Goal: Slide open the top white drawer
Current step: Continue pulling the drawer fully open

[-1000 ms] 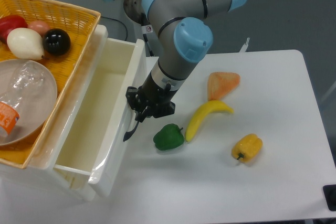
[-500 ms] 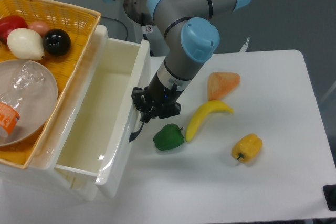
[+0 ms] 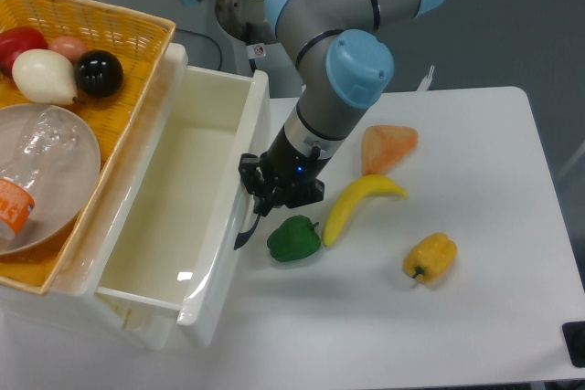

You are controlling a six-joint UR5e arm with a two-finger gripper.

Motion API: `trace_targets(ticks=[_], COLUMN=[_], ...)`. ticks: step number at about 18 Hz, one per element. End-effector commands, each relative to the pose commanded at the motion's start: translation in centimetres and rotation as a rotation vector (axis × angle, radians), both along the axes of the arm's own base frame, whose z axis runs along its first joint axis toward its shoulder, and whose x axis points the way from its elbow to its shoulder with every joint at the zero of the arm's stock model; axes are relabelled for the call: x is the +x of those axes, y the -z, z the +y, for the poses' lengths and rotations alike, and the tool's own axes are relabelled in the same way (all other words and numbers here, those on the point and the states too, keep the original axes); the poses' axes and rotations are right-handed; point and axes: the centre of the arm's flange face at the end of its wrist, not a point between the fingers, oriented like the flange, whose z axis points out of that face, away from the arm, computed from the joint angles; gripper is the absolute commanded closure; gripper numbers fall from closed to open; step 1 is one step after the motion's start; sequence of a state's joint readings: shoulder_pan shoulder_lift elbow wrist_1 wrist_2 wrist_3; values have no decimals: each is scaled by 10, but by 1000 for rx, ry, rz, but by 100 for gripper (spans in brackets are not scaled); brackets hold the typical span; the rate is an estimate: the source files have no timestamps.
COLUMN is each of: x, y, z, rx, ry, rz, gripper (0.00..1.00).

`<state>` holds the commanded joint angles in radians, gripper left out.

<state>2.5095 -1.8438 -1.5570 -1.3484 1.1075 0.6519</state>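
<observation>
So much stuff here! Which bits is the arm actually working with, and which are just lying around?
In use: the top white drawer, its black handle, the gripper at that handle.

Lying about: green pepper, banana, yellow pepper, orange wedge, wicker basket.

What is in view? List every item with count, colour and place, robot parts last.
top white drawer: 1, white, pulled open at left, inside bare
black handle: 1, black, on the drawer front
wicker basket: 1, yellow, on the cabinet at far left
round items in basket: red, pinkish, cream, black
bowl: 1, pinkish beige, in the basket, holding crumpled plastic
green pepper: 1, by the drawer front
banana: 1, yellow, table centre
orange wedge: 1, behind the banana
yellow pepper: 1, right of the banana
table: 1, white
gripper: 1, black, at the handle
arm: 1, grey with blue joints
</observation>
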Motion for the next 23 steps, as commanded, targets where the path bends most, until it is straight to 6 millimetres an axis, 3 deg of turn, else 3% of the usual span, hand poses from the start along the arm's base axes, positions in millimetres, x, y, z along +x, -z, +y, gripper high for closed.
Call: trace_targets(ticks=[23], x=[-25], y=[5], z=[-14], rx=[7], ry=[-19], rz=[-2], gripper=[82])
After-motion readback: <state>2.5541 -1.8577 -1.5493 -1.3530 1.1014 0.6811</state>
